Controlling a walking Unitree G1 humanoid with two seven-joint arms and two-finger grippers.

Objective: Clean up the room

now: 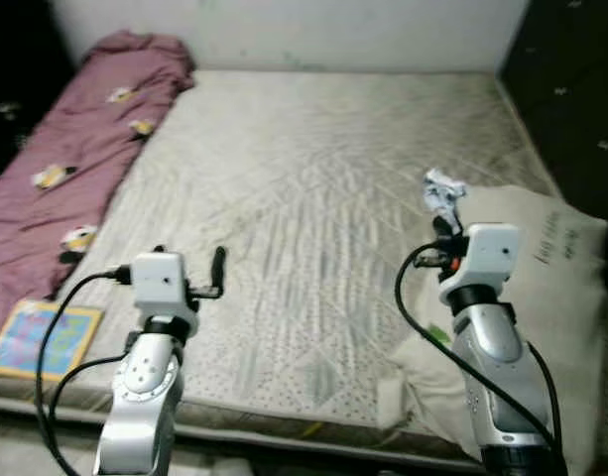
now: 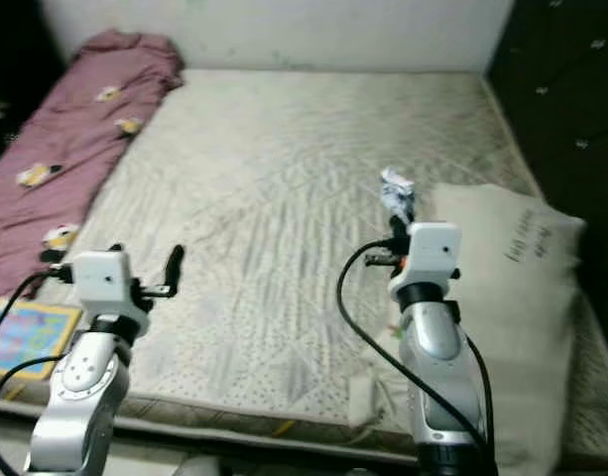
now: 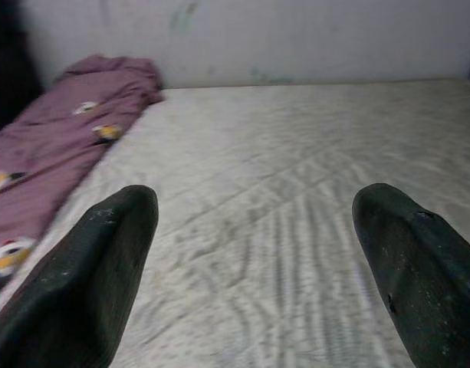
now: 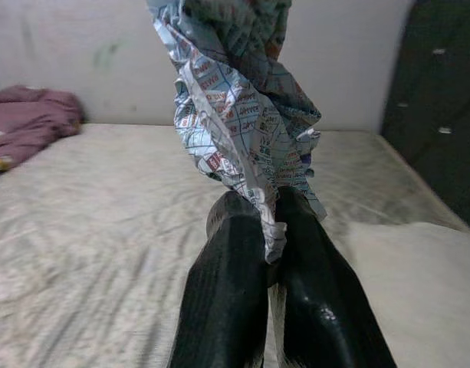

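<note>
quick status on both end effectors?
Left end effector: open, holding nothing, above the mattress.
Right end effector: closed on a crumpled printed wrapper.

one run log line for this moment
right gripper: shut on crumpled wrapper, above mattress | left gripper: open, empty | pillow: robot's right

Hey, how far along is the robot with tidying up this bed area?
Done: most of the mattress looks bare. In hand: the right tool is shut on a crumpled wrapper, held above the bed beside the pillow. The left tool hangs open over the mattress. Left: the wrapper has yet to be thrown away, the purple blanket lies bunched along the left edge, and a colourful book sits at the near left corner.
</note>
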